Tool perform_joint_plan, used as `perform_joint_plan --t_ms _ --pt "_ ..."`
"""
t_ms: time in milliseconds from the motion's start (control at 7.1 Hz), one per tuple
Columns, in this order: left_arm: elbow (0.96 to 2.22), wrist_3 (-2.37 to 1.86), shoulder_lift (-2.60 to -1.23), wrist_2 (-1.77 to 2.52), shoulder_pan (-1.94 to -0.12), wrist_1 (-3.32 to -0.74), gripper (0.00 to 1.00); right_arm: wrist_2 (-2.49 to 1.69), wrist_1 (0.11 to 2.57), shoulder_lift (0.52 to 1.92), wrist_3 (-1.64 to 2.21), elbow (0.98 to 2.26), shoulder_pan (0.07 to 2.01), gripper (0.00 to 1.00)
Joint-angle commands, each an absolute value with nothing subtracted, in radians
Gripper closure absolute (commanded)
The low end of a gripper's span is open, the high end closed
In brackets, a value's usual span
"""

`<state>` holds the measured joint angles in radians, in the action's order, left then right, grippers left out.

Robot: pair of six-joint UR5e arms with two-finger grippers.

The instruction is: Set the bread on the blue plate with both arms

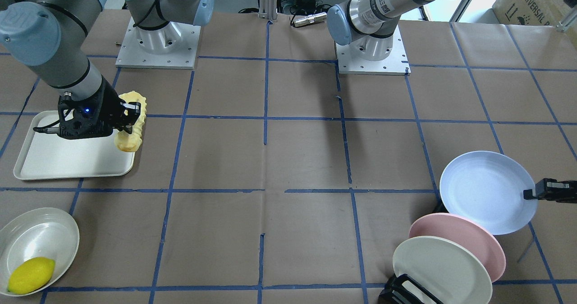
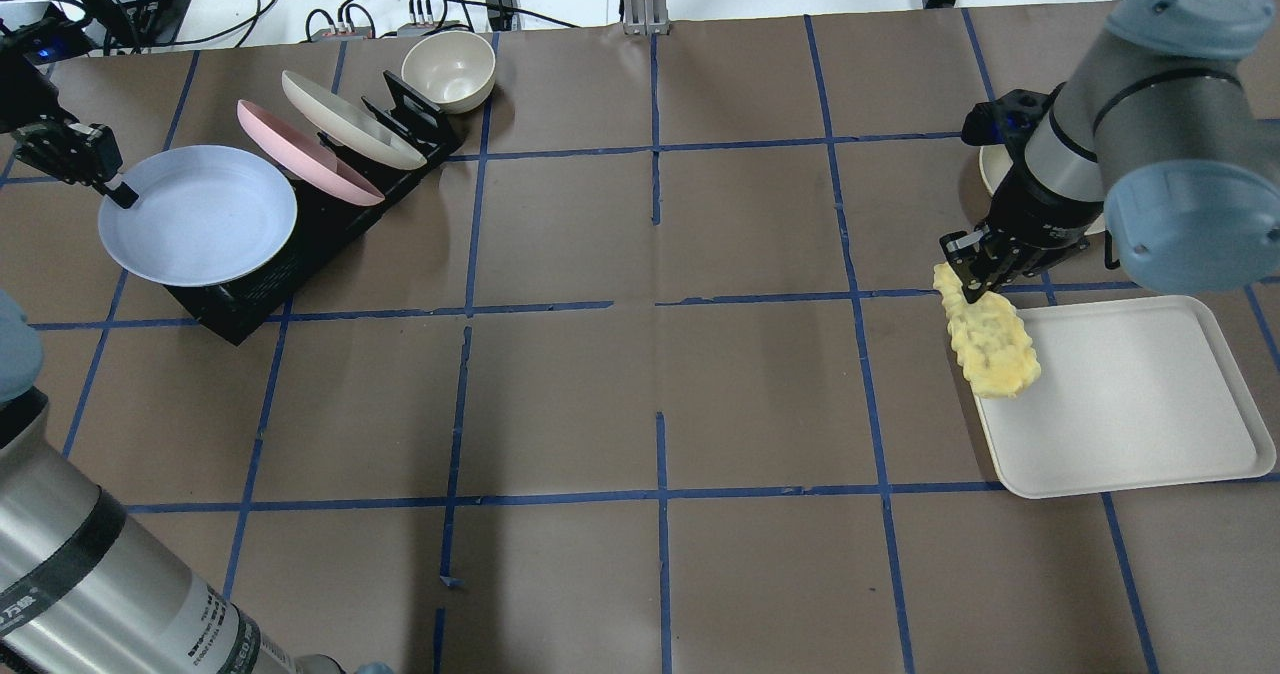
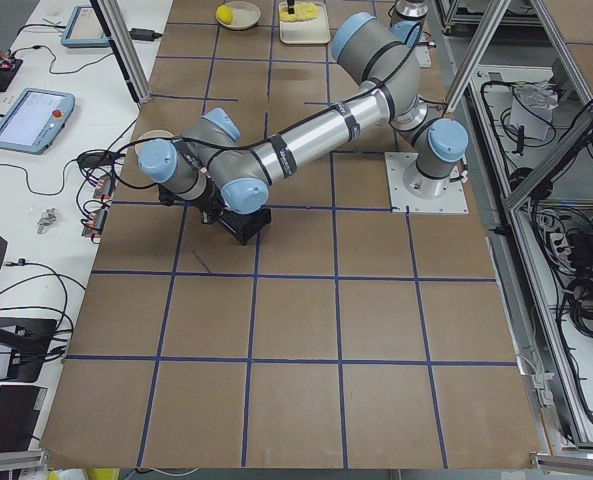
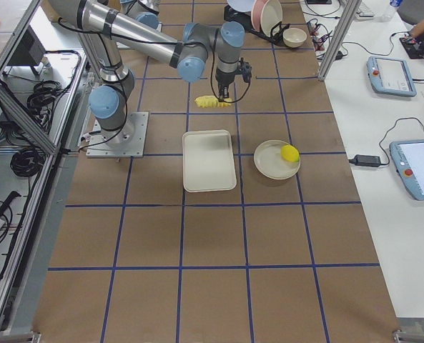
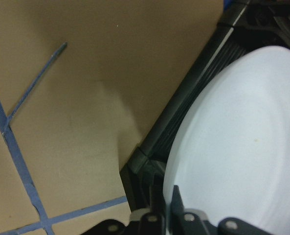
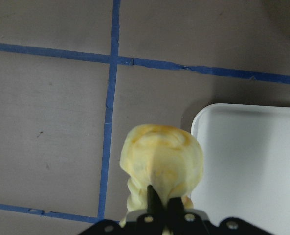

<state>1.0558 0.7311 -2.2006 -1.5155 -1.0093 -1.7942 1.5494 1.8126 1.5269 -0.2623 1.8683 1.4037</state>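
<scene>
Right tool [image 2: 975, 272] clamps one end of the bread [image 2: 990, 344], loaf hanging by the white tray's [image 2: 1130, 414] left edge. Left tool [image 2: 120, 192] pinches the blue plate's [image 2: 200, 216] rim at the black rack [image 2: 225, 309], far left, well apart. Risks: end-only grip (crumbly loaf) may let it swing, tear or slip; rim-only pinch may let the plate tip, so bread slides off; plate could snag the rack.
</scene>
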Motion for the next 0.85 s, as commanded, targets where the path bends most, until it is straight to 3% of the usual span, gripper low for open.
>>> perform_joint_plan --t_ms 0,423,704 --pt "1.173 0.648 -2.069 -1.549 -1.056 -1.813 0.91 1.557 1.709 1.490 -0.200 1.755 1.436 0.90" --pt "1.362 0.455 -1.927 -1.536 -1.292 -1.761 0.91 1.563 1.649 1.486 -0.092 1.680 1.531 0.90" --pt "1.403 0.308 -1.940 -1.502 -1.469 -1.634 0.91 1.565 1.649 1.485 -0.094 1.687 1.531 0.90"
